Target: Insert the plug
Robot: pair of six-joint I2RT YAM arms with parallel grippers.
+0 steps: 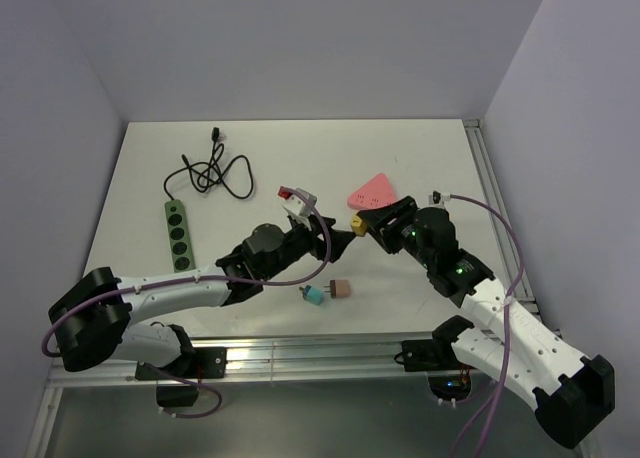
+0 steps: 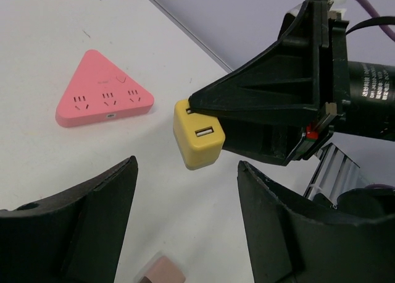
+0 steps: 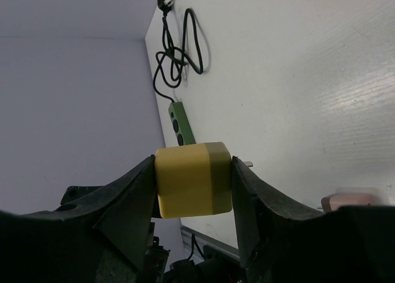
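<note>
Yellow plug (image 3: 192, 179), cube-shaped, pinched between the two fingers of the right gripper (image 3: 192, 172), clear of the table (image 1: 420, 158). Left wrist view shows a USB slot on its face, and a pink triangular socket block (image 2: 102, 97) lying flat beyond, well apart. Right wrist view shows the green power strip (image 3: 179, 123) far behind. Left gripper (image 2: 186, 165) spread wide, holding nothing; plug just ahead of its gap, untouched. Top view: grippers nose to nose mid-table.

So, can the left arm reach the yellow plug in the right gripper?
Probably yes: the open left gripper faces the yellow plug, nothing between, its free end exposed beyond the right gripper.
</note>
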